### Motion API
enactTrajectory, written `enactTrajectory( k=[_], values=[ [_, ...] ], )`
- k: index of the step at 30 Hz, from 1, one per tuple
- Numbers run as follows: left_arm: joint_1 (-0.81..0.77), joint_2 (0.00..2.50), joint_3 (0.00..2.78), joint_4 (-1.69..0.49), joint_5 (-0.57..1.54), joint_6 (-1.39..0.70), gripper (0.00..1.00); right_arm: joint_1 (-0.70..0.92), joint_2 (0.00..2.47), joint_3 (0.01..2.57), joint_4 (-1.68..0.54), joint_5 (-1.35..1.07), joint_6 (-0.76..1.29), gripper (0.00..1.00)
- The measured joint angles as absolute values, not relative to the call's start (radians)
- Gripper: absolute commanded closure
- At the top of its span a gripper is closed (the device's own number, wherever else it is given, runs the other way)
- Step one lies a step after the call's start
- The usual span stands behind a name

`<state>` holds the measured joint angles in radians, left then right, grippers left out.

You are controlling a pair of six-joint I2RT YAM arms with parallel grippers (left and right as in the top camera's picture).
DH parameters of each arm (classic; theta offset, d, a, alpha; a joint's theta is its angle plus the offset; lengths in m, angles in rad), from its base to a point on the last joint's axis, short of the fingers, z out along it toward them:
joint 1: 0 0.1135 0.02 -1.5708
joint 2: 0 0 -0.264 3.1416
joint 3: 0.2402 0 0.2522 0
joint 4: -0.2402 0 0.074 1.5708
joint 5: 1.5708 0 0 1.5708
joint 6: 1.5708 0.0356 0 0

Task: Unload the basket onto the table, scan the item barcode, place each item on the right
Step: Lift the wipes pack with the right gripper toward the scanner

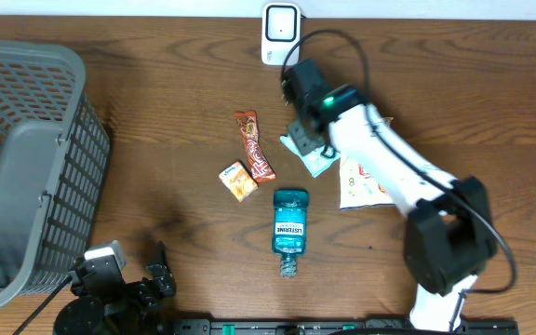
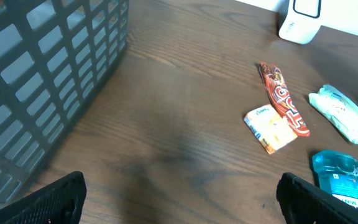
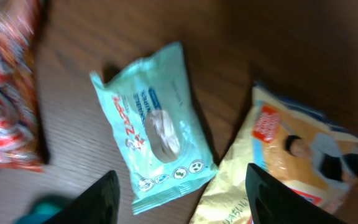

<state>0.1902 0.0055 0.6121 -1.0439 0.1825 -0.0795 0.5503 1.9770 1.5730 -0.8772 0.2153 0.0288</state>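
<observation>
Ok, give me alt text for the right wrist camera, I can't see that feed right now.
The right gripper hangs open above a pale green wipes pack lying flat on the wooden table. A yellow snack bag sits close beside the pack on the right, and a red wrapper lies at the left edge, blurred.

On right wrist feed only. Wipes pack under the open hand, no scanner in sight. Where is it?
Observer: White scanner stands at the far edge of the table, just beyond the right hand and the wipes pack.
Operator: Teal blur at my bottom left?
Observer: Blue Listerine bottle, lying flat on the near side of the pack.
Operator: Left arm anywhere near?
Observer: No. Left hand is open and empty at the near left, beside the grey basket.
</observation>
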Motion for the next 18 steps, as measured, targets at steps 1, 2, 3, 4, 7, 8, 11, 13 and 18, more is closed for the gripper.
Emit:
enactTrajectory(
  k=[1, 2, 3, 4, 7, 8, 11, 13, 18],
  values=[
    [0.19, 0.006, 0.612, -1.044, 0.183, -0.08, 0.02, 0.563, 1.996, 1.559, -0.864, 0.232, 0.02, 0.36],
    [0.19, 0.006, 0.612, -1.044, 0.183, -0.08, 0.02, 0.577, 2.014, 1.546, -0.85, 0.249, 0.013, 0.35],
    [0.19, 0.006, 0.612, -1.044, 0.183, -0.08, 0.02, 0.588, 2.03, 1.534, -0.839, 0.267, 0.006, 0.34],
    [0.19, 0.006, 0.612, -1.044, 0.183, -0.08, 0.02, 0.601, 2.046, 1.524, -0.825, 0.286, 0.002, 0.34],
    [0.19, 0.006, 0.612, -1.044, 0.183, -0.08, 0.02, 0.625, 2.076, 1.506, -0.779, 0.345, -0.009, 0.34],
    [0.19, 0.006, 0.612, -1.044, 0.183, -0.08, 0.02, 0.63, 2.084, 1.504, -0.763, 0.364, -0.012, 0.35],
    [0.19, 0.006, 0.612, -1.044, 0.182, -0.08, 0.02, 0.632, 2.119, 1.503, -0.718, 0.421, -0.015, 0.41],
    [0.19, 0.006, 0.612, -1.044, 0.183, -0.08, 0.02, 0.632, 2.152, 1.504, -0.711, 0.454, -0.018, 0.47],
    [0.19, 0.006, 0.612, -1.044, 0.183, -0.08, 0.02, 0.637, 2.2, 1.536, -0.746, 0.562, -0.024, 0.8]
  ],
)
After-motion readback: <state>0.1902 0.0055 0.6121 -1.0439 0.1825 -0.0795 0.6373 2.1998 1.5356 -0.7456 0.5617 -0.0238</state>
